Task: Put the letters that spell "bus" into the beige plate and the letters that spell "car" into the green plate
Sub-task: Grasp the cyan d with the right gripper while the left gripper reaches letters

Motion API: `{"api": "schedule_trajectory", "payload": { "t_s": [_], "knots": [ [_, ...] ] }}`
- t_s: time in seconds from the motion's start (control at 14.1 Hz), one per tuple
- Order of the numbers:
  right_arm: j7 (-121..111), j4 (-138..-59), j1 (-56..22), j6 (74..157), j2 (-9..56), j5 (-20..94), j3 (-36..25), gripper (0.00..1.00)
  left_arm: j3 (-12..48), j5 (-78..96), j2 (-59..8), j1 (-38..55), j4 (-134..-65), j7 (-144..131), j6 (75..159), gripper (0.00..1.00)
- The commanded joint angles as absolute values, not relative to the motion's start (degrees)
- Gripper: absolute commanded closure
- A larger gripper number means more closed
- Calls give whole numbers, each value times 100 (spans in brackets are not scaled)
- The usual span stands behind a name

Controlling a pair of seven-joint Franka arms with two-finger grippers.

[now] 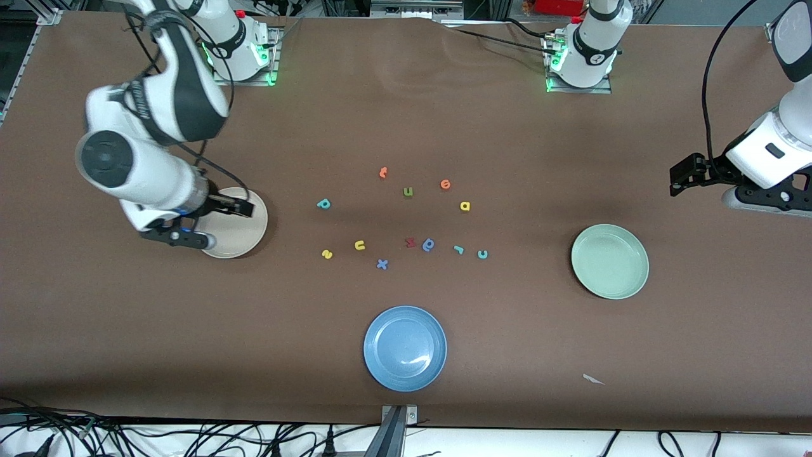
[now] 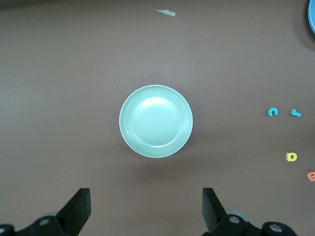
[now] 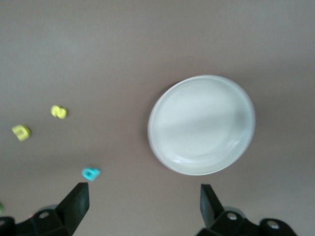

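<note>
Nearest the front camera you are seeing the blue plate (image 1: 405, 348), which is playing no part here; farther from it the letters are lying scattered mid-table, none in a plate yet. For "bus" you are looking at the teal b (image 1: 323, 204), the yellow u (image 1: 360, 245) and the yellow s (image 1: 327, 254), all toward the right arm's end, with the beige plate (image 1: 244, 238) lying empty near them. For "car" you are looking at the teal c (image 1: 482, 254), the thin teal r (image 1: 458, 249) and the yellow a (image 1: 465, 205), with the green plate (image 1: 610, 261) lying empty toward the left arm's end. The right gripper (image 1: 219, 223) is hovering over the beige plate, jaws spread wide and holding nothing; the left gripper (image 1: 682, 176) is hanging over bare table near the green plate, equally wide and empty. Your main risk is picking a lookalike: the green u (image 1: 408, 192) and the blue b-like letter (image 1: 429, 244) are sitting among the wanted ones, the latter beside a red letter (image 1: 410, 242). Tiny foam pieces may also slip or skid from a pinch. The left wrist view is showing the c (image 2: 272, 112), r (image 2: 295, 112) and a (image 2: 291, 157) beside its plate (image 2: 156, 121); the right wrist view is showing the bus letters, which the other wrist camera is missing.
</note>
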State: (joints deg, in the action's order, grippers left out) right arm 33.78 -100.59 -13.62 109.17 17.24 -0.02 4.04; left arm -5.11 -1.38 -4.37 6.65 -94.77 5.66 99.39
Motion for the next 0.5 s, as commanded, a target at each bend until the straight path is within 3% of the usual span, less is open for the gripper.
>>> {"api": "schedule_trajectory", "payload": {
  "t_s": [0.0, 0.36, 0.43],
  "knots": [
    [5005, -10721, -1889, 11800, 1818, -44, 378, 0, -483, -53, -684, 808, -9316, 467, 9905, 0],
    [7521, -11109, -2600, 12787, 2275, -35, 378, 1, -290, 376, -1212, 1326, -9422, -429, 10431, 0],
    [7750, -11257, -2645, 12962, 2355, -61, 378, 8, -238, 465, -1343, 1423, -9431, -552, 10528, 0]
  ]
}}
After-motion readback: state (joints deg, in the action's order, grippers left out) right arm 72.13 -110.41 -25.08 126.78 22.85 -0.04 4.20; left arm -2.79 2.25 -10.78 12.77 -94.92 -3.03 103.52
